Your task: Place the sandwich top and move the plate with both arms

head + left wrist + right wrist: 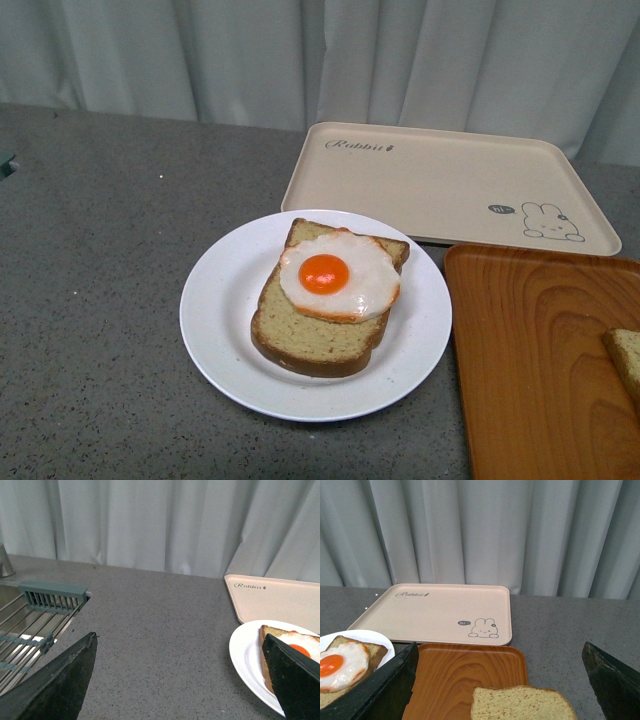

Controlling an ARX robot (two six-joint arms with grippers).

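The plate (pixel 215 330) rests on the grey counter (pixel 100 250), roughly midway between its left and right sides. It carries a bread slice (pixel 315 340) topped with a fried egg (pixel 340 275).

The sandwich top (pixel 520 703) lies flat on the wooden tray (pixel 530 370), which sits just beside the plate toward the counter's right edge. The rabbit-print tray (pixel 440 185) lies toward the counter's rear edge, near the curtain (pixel 300 50).

Left claw (pixel 179 645): jaws apart, empty, above the counter between the plate and a sink rack (pixel 52 597).

Right claw (pixel 500 652): jaws apart, empty, above the wooden tray, with the sandwich top lying well below it.
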